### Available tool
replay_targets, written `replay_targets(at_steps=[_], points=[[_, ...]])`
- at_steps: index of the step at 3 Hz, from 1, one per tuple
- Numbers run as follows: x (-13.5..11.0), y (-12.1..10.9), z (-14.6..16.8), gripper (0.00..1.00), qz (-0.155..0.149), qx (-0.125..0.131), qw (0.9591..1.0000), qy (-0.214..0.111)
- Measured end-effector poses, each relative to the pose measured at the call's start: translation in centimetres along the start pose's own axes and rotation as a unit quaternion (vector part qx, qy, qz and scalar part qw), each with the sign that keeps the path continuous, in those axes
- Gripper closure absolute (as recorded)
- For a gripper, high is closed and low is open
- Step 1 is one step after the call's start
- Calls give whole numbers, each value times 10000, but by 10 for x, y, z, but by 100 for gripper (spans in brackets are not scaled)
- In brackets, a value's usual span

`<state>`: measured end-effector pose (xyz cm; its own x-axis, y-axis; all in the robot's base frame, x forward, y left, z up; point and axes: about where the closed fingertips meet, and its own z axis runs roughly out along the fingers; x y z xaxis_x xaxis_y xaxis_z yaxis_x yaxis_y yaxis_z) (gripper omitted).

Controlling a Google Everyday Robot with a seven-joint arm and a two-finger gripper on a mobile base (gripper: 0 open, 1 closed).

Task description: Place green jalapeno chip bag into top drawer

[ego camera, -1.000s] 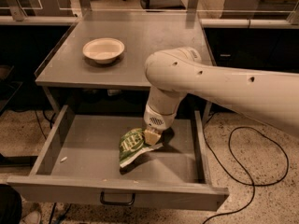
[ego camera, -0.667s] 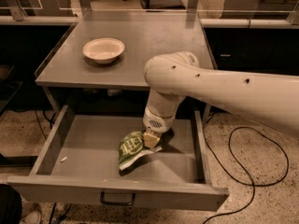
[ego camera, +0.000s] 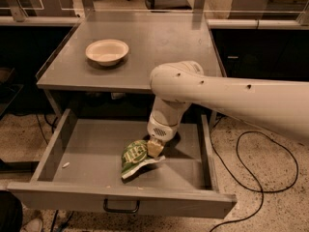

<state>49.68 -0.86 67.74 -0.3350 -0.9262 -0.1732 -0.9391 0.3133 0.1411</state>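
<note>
- Across the right half of the view, the big cream arm comes from the right edge. It bends down past the front edge of the grey tabletop into the drawer below.
- Under this tabletop, the top drawer stands well open towards the camera. Its dark handle is at the middle of the front panel, and a small pale scrap lies near its left wall.
- The green jalapeno chip bag is inside this drawer. It hangs from the gripper just above the floor, a little right of the middle, somewhat tilted, with a white sealed edge turned to the front right.
- The cream bowl stands on the tabletop at the back left, well apart from the bag, and it has no part in this step.
- The gripper is low in the drawer, touching the bag at its upper right corner. It still clamps the bag and has not let it go.
- By my judgement, the step in hand is the placing itself, and it is near its end, because the bag is being lowered the last bit to the drawer floor.
- The next move calls for a sure release. After that the gripper should rise straight up, so that the bag is not dragged along and the arm does not hit the tabletop edge above.
</note>
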Motion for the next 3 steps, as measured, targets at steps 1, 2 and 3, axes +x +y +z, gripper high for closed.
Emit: replay_targets(at_steps=[1, 2, 3], points=[[3, 5, 14, 100, 77, -190, 9998, -19], [5, 13, 25, 100, 84, -408, 9991, 11], [8, 19, 32, 100, 58, -771, 9969, -151]])
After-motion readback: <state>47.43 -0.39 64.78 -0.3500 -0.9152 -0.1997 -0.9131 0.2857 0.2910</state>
